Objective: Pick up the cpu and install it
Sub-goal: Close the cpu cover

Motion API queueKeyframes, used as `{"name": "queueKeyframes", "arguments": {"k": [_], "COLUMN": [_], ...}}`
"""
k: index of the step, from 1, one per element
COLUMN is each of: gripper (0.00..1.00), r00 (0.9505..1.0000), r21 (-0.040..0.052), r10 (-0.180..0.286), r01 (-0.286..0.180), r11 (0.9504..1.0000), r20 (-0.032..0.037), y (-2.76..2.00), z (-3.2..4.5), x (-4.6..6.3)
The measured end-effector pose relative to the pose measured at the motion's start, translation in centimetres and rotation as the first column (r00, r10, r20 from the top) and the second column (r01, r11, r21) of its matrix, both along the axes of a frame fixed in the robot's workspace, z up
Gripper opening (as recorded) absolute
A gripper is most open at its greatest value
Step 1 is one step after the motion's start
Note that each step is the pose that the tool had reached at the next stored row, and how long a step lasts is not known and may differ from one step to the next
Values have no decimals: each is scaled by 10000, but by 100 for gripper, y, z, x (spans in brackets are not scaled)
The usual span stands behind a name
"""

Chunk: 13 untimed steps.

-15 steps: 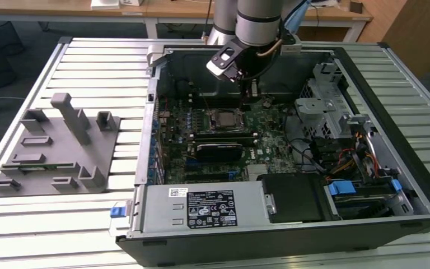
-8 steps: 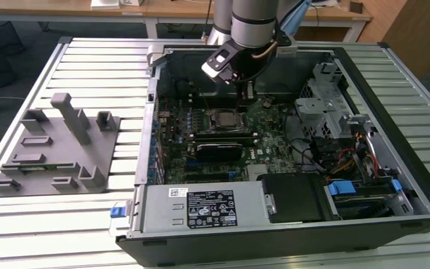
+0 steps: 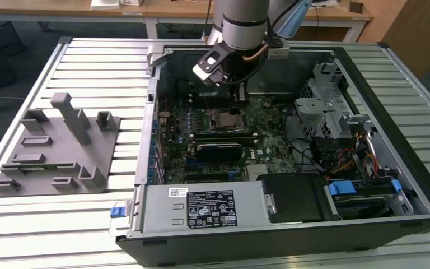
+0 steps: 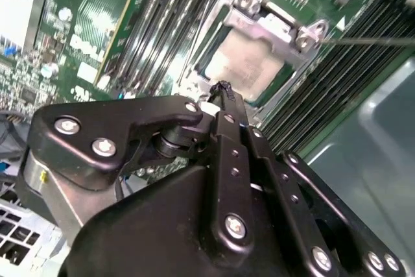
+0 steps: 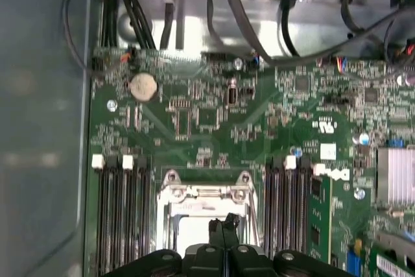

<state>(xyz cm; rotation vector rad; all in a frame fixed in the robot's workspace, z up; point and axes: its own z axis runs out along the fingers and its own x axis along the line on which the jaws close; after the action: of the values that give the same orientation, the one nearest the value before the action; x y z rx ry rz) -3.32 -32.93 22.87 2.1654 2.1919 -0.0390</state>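
The tower case (image 3: 290, 231) lies open on the slatted table (image 3: 88, 61), and the arm reaches down into it over the motherboard (image 5: 214, 115). In the second wrist view the gripper (image 4: 222, 90) has its two black fingers pinched together with nothing between them, tips hanging just above one edge of the cpu (image 4: 249, 72). Whether they touch it I cannot tell. The cpu sits in its socket, silver top up, with the metal retention frame (image 4: 269, 27) around it and banks of memory slots (image 4: 175, 24) on either side. To my eye the chip is already placed and the work here is seating it. Doing that well would mean keeping the tips on the flat lid, moving straight down and never sideways, since a dragged chip could bend contacts beneath, and staying off the frame's screws and the thin lever wire beside it. As for writing, there is a black label with white print and a white sticker on the power-supply cover (image 3: 211, 208) at the near end, plus white lettering on the board; none of it I'll vouch for. The grey fixture block (image 3: 58, 151) stands well apart on the exterior view's left.
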Motion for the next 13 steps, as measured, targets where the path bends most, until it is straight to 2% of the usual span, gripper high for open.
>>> {"name": "queueKeyframes", "arguments": {"k": [9, 13], "gripper": [11, 11], "r00": [10000, 9997], "r21": [0, 0], "r10": [23, 259], "r01": [-23, -259], "r11": [10000, 9997], "r20": [0, 0], "y": [-1, 0], "z": [-2, -2], "x": [-30, -30]}}
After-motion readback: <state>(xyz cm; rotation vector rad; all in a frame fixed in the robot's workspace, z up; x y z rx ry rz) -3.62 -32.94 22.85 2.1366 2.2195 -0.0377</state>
